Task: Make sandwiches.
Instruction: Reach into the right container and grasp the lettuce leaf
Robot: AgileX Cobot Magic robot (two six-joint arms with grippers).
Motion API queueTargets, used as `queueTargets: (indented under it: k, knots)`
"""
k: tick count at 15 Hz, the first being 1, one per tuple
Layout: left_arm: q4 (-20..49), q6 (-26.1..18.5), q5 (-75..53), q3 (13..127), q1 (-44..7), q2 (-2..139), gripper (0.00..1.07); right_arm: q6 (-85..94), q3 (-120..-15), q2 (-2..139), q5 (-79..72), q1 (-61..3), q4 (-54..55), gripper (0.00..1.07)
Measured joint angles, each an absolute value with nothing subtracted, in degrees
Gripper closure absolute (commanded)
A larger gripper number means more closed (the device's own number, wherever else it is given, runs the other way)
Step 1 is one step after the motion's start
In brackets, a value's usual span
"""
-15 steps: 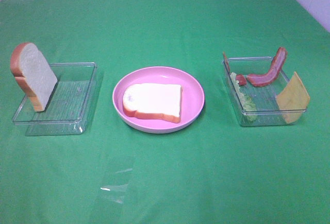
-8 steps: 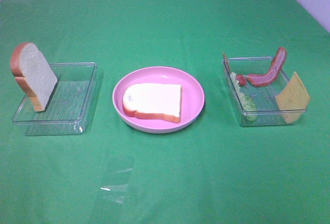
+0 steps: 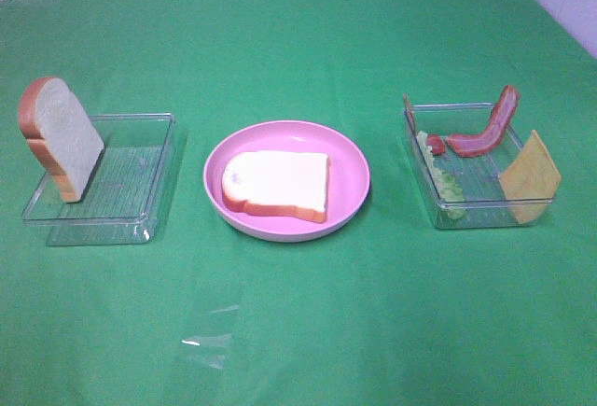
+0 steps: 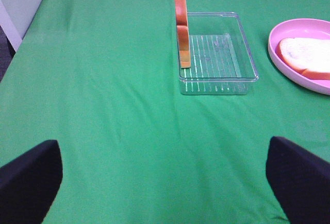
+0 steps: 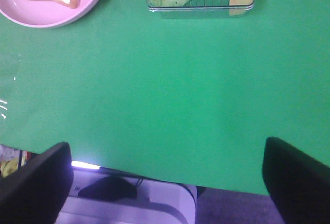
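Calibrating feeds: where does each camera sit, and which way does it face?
Exterior high: above the table, looking down on pink plate, bread tray and fillings tray; no robot parts.
Left wrist: behind the open left pincer, facing the bread tray.
Right wrist: behind the open right pincer, facing down at the fillings tray.
All three share the pink plate.

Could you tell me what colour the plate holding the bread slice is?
Pink plate; exterior high view shows it best.

Both end effectors spread wide, gripping nothing.
Left end effector (image 4: 165,183): two dark fingers (image 4: 28,183) set far apart, nothing between them, raised above the tabletop (image 4: 103,105). Right end effector (image 5: 166,183): same wide spread, fingers (image 5: 299,180) touching nothing, hanging over the tabletop's edge.
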State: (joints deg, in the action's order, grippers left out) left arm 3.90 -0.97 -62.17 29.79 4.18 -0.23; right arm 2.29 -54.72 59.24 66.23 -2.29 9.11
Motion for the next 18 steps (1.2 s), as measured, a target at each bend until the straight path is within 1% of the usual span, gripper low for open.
queueTargets:
  k: [2, 3, 8, 9, 12, 14, 18]
  knots:
    - [3.9, -0.97, -62.17, 29.79, 4.18, -0.23, 0.07, 2.75, -59.59, 68.64, 67.72, -2.29, 9.11, 0.12]
    - [3.9, -0.97, -62.17, 29.79, 4.18, -0.23, 0.07, 3.38, -65.03, 76.55, 68.47, -2.29, 9.11, 0.12]
    - [3.9, -0.92, -62.17, 29.79, 4.18, -0.23, 0.07, 3.55, -71.33, 85.49, 68.7, -2.35, 9.68, 0.12]
    - [3.9, -0.92, -62.17, 29.79, 4.18, -0.23, 0.07, 3.55, -72.54, 87.38, 68.64, -3.32, 9.8, 0.12]
    - [3.9, -0.92, -62.17, 29.79, 4.18, -0.23, 0.07, 2.18, -77.58, 94.82, 66.46, -10.43, 9.51, 0.12]
    - [3.9, -0.92, -62.17, 29.79, 4.18, -0.23, 0.07, 1.6, -80.84, 99.64, 65.66, -13.24, 9.51, 0.12]
    - [3.9, -0.92, -62.17, 29.79, 4.18, -0.23, 0.07, 1.55, -91.21, 112.19, 64.34, -15.13, 9.0, 0.12]
